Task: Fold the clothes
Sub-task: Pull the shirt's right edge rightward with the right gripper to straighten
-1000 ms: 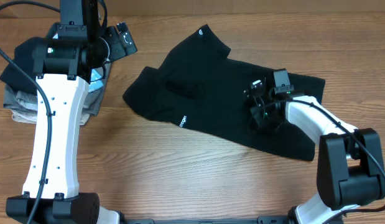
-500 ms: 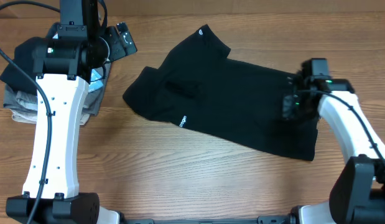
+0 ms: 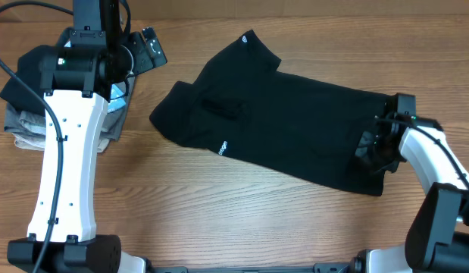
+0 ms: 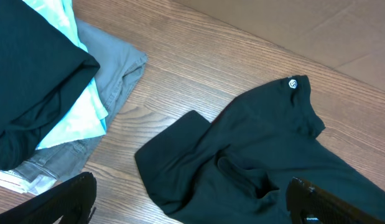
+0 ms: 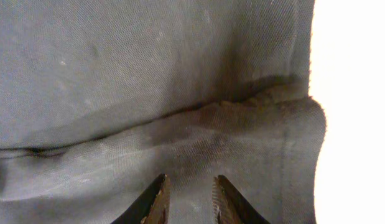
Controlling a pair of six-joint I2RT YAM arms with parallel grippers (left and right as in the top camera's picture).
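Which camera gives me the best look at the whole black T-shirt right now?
Overhead: the black T-shirt lies almost entirely in frame, spread out. The left wrist view shows only its sleeve-and-collar end; the right wrist view shows just a close-up patch of fabric at one edge.

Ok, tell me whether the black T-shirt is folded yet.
No, the black T-shirt lies spread out across the wooden table, with a sleeve and the collar sticking out.

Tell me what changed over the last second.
The right gripper swept from the middle of the black T-shirt's right half out to its right edge, its jaws narrowing over the fabric there. Whether it has gripped yet is unclear. The shirt itself, the left arm and the folded pile at the left stayed put.
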